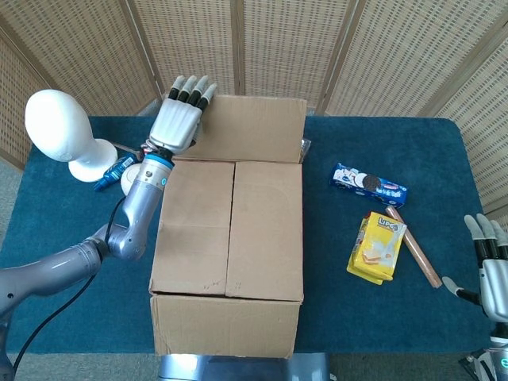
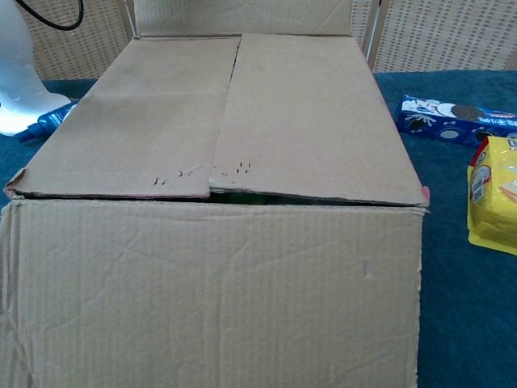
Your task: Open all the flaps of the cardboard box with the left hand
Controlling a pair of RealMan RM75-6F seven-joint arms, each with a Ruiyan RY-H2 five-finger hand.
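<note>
The cardboard box (image 1: 228,246) (image 2: 218,242) stands in the middle of the blue table. Its two long top flaps (image 1: 230,226) lie closed, meeting along a centre seam. The far end flap (image 1: 248,129) leans backward at the back of the box. My left hand (image 1: 178,117) rests flat against that flap's left edge, fingers straight and together, holding nothing. My right hand (image 1: 492,262) hovers at the table's right front corner, fingers apart and empty. The chest view shows the box's front wall and closed flaps, but no hand.
A white mannequin head (image 1: 62,127) and a blue bottle (image 1: 111,173) stand left of the box. A cookie pack (image 1: 369,182), a yellow snack bag (image 1: 378,246) and a brown stick (image 1: 414,248) lie to its right. A wicker screen (image 1: 262,48) lines the back.
</note>
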